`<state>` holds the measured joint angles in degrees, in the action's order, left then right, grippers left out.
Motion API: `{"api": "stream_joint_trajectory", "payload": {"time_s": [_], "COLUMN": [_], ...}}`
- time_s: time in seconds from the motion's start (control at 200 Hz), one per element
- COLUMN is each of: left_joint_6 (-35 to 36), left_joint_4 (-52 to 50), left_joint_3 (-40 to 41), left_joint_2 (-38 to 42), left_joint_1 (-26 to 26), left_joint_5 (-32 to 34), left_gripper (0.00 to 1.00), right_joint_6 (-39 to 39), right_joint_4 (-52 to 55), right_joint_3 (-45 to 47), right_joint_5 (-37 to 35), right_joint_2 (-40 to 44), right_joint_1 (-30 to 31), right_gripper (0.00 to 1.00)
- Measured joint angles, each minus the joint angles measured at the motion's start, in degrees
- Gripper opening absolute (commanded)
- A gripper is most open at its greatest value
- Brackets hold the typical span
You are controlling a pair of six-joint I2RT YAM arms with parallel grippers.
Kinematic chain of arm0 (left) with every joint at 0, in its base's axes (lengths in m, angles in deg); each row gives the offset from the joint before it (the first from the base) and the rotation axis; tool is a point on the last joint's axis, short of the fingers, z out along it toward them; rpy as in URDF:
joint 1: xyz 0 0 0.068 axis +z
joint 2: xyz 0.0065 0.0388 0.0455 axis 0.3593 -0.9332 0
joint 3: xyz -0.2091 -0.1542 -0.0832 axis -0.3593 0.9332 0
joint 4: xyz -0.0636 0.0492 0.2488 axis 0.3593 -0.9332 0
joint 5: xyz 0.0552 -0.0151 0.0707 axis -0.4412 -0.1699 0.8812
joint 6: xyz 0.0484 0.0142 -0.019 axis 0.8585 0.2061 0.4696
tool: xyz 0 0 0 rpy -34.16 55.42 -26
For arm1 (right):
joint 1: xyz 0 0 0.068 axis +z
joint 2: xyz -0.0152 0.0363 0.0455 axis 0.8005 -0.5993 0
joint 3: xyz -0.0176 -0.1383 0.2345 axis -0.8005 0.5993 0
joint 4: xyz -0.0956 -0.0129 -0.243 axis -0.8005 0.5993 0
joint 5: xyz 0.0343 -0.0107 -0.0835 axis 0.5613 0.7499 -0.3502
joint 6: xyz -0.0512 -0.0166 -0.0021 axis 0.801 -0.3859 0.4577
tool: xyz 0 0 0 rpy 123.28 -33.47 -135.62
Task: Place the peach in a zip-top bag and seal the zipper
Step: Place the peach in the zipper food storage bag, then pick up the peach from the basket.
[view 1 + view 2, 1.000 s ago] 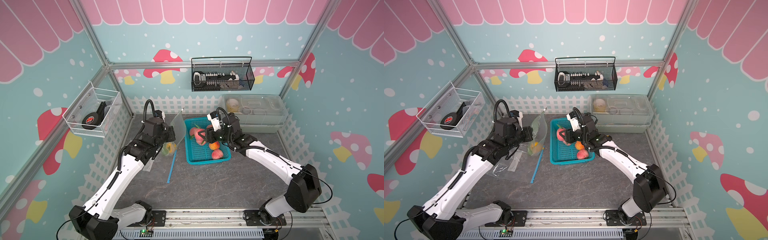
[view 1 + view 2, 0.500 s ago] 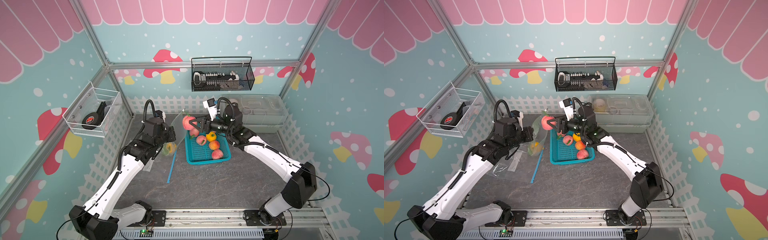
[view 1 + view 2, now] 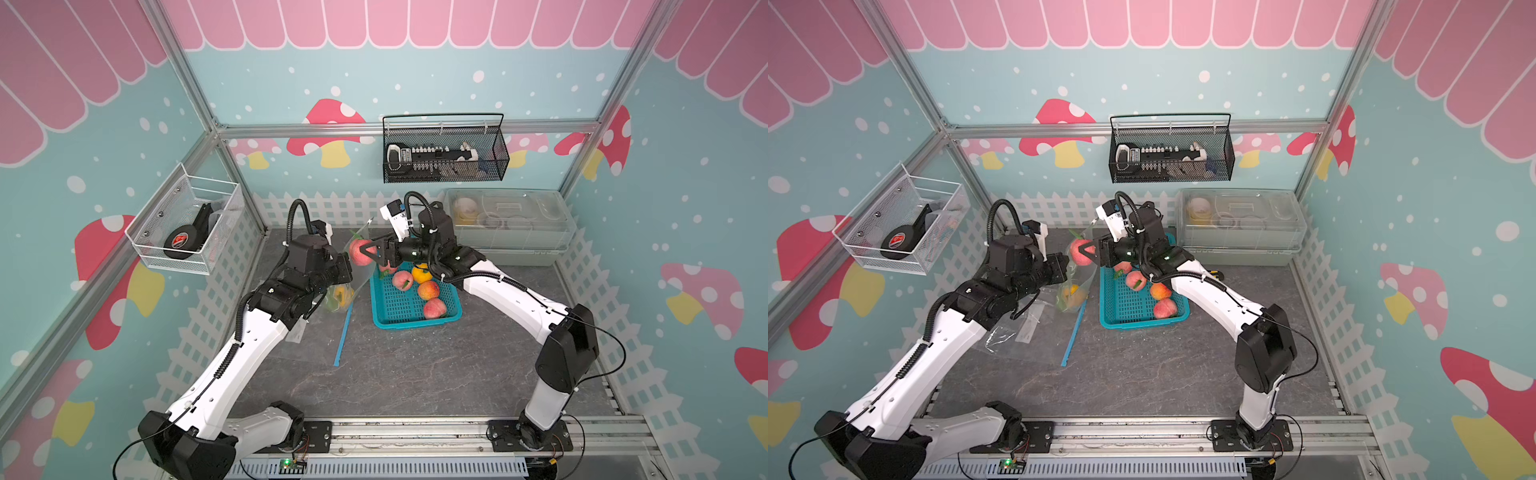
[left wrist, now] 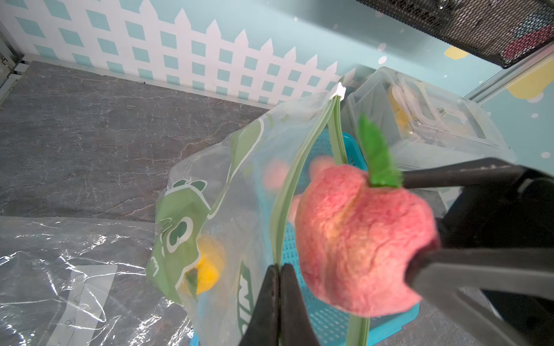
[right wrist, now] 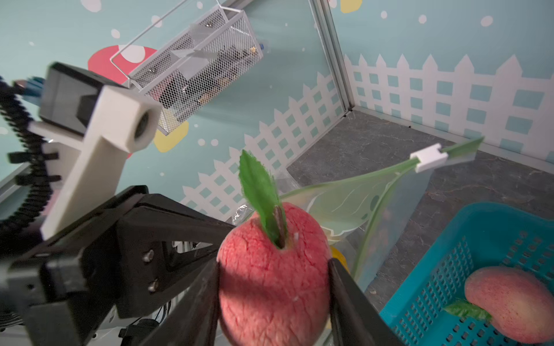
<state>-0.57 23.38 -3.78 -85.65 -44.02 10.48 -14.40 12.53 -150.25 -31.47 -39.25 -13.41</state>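
My right gripper (image 3: 366,255) (image 5: 273,263) is shut on a pink-red peach (image 3: 357,254) (image 3: 1079,252) (image 4: 359,239) with a green leaf. It holds the peach in the air at the open mouth of the zip-top bag (image 3: 360,279) (image 3: 1079,279) (image 4: 227,185) (image 5: 359,203). The bag is clear with green print and a green zipper, and its white slider (image 4: 338,91) (image 5: 428,157) sits at the far end. A yellow fruit (image 4: 207,272) lies inside. My left gripper (image 3: 347,266) (image 4: 279,269) is shut on one zipper lip and holds the bag up.
A teal basket (image 3: 390,321) (image 3: 1133,322) right of the bag holds several peaches and an orange fruit. A blue strip (image 3: 344,336) and crinkled clear plastic (image 3: 1013,332) lie on the table. A clear lidded box (image 3: 507,220) stands back right. Wire baskets hang on the walls.
My right gripper lifted the peach out of the teal basket and carried it left to the bag's mouth. The left arm and the bag stayed put.
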Motion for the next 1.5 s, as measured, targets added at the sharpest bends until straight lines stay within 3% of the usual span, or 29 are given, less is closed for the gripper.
{"api": "stream_joint_trajectory", "payload": {"time_s": [0.425,0.54,0.66,0.971,1.106,1.271,1.501], "left_joint_6": [0.0,0.0,0.0,0.0,0.0,0.0,0.0], "left_joint_4": [1.0,1.1,1.2,1.4,1.4,1.4,1.4], "left_joint_3": [0.4,0.4,0.6,1.2,1.2,1.5,1.5], "left_joint_2": [0.5,0.5,0.5,0.5,0.5,0.8,1.2], "left_joint_1": [0.0,0.0,0.0,0.0,0.0,0.0,0.0], "left_joint_5": [-0.3,-0.3,-0.4,-0.4,-0.4,-0.4,-0.4], "left_gripper": [0.0,0.0,0.0,0.0,0.0,0.0,0.0], "right_joint_6": [6.5,7.3,7.8,8.7,9.4,10.1,10.5], "right_joint_4": [13.0,13.9,14.5,11.2,8.2,6.3,11.3], "right_joint_3": [-6.6,-6.6,-6.6,-1.9,4.4,10.0,10.5], "right_joint_5": [-8.0,-8.9,-9.2,-11.9,-17.4,-29.0,-43.2], "right_joint_2": [-3.3,-3.3,-3.3,-0.2,5.3,11.1,10.8], "right_joint_1": [2.5,2.7,2.7,2.7,2.7,2.7,2.6], "right_gripper": [0.62,0.66,0.76,0.78,0.78,0.8,0.8]}}
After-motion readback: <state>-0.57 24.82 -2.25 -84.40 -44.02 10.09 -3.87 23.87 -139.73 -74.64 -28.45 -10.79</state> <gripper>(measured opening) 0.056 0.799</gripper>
